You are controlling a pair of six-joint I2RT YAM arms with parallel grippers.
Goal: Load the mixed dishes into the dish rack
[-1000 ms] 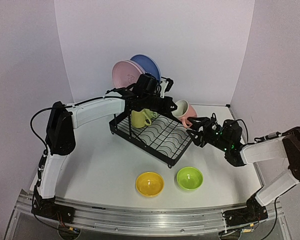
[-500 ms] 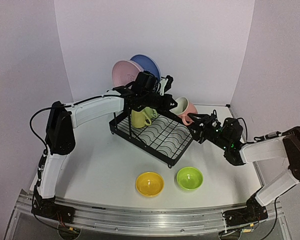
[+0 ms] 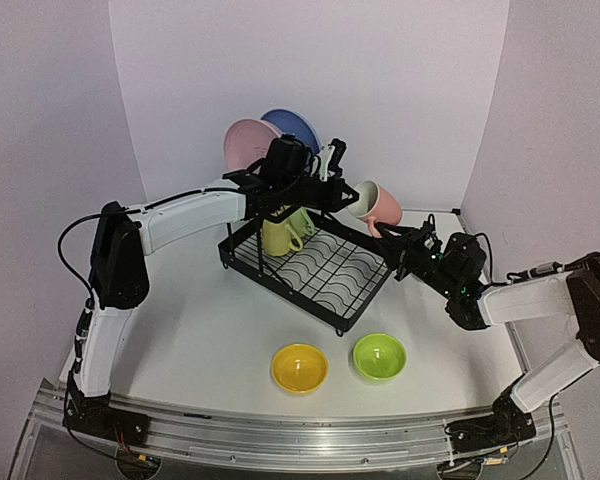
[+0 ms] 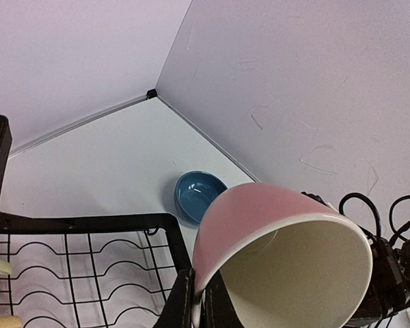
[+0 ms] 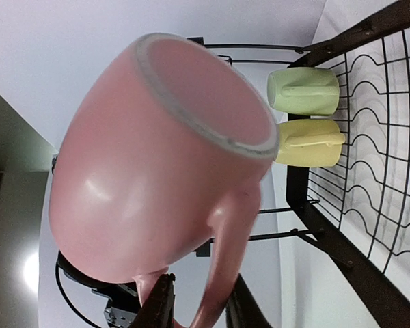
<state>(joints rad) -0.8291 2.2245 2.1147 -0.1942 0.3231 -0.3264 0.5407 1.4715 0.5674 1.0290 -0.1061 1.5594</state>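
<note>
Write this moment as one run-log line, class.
left fingers: clamped on pink mug rim | right fingers: straddling its handle

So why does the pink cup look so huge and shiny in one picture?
Right wrist view: the pink mug sits right by the lens, so it looks huge, with a soft light patch on its side. Top view: there it looks small and evenly lit.

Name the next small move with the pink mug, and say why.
Probably the right gripper should close firmly on the handle of the pink mug. The handle already sits between its fingers, while the left gripper pinches the rim, holding the mug tilted aloft beside the dish rack.
</note>
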